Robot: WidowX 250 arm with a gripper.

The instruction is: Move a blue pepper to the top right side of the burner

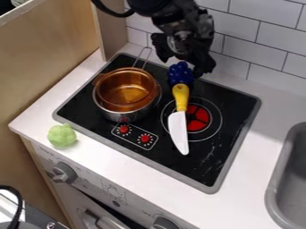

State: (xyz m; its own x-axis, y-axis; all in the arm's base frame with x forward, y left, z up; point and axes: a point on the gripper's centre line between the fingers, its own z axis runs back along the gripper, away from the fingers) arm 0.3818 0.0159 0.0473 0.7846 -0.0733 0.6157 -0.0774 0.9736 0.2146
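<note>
The blue pepper (180, 73) lies just below the end effector (185, 64) in the camera view, at the back part of the black stove (230, 127), between the pot (126, 96) and the stove's right back corner. The two fingers of the end effector stand apart, one toward the pot side and one toward the right side, and the upper end of the pepper is in line with the gap between them. Whether a finger touches it, I cannot tell. The pepper's long side runs about up and down in the view, leaning slightly, so the fingers are placed across its narrower way. I judge that this is the approach to the grasp, and that the next move needs a small lowering, straight along this line, and then a closing.

At its lower end the pepper is very near the yellow handle of the knife (180, 96), perhaps touching it. If the end effector goes too far toward the front, it could catch this handle also. After lifting, the carry should go to the right.
</note>
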